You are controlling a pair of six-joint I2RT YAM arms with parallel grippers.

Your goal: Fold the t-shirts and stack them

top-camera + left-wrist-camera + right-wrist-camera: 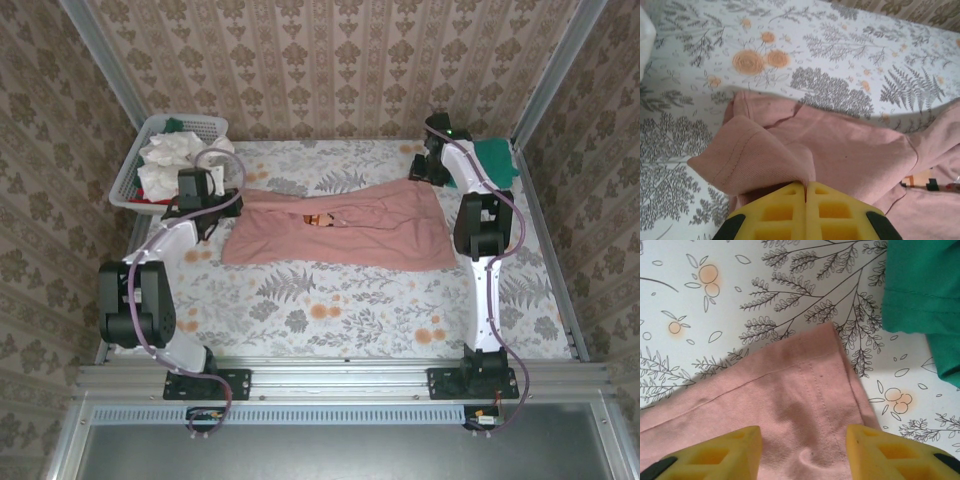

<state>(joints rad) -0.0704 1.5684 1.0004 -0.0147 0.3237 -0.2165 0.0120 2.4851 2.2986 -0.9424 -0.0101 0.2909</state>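
Shirts first: the pink t-shirt (340, 230) lies spread across the middle of your floral table (330, 310). Your left pincer (805, 186) sits at its left end, fingers pressed together on a raised fold of hemmed cloth. Your right pincer (804, 447) hangs over its far right corner, fingers spread. A teal t-shirt (925, 290) lies just beyond that corner. The white basket (125, 185), holding white and red cloth, stands past the left end.

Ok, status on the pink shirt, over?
Left gripper shut on edge of pink t-shirt. Right gripper open, straddling its opposite corner. Shirt stretched across table. Teal t-shirt lies beside that corner, not touching.
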